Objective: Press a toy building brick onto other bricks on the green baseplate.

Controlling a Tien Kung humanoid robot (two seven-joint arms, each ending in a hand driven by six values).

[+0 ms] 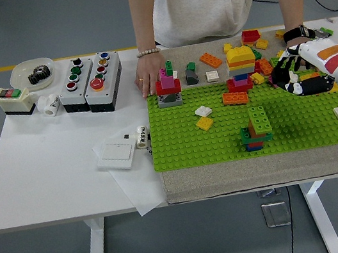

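Bricks are lying loose along the far right of the green baseplate (185, 143), and we are hovering our right hand (297, 76) over that pile (270, 69), fingers spread and gripping nothing, probably to pick one. From the head view, our left hand is not showing. We are judging the small stack (254, 130) near the front edge a likely pressing target. A person's hand (147, 81) is resting at the board's far left corner, perhaps steadying it.

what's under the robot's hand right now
The right hand hovers over loose bricks at the green baseplate's far right edge; whatever lies directly beneath its fingers is covered.
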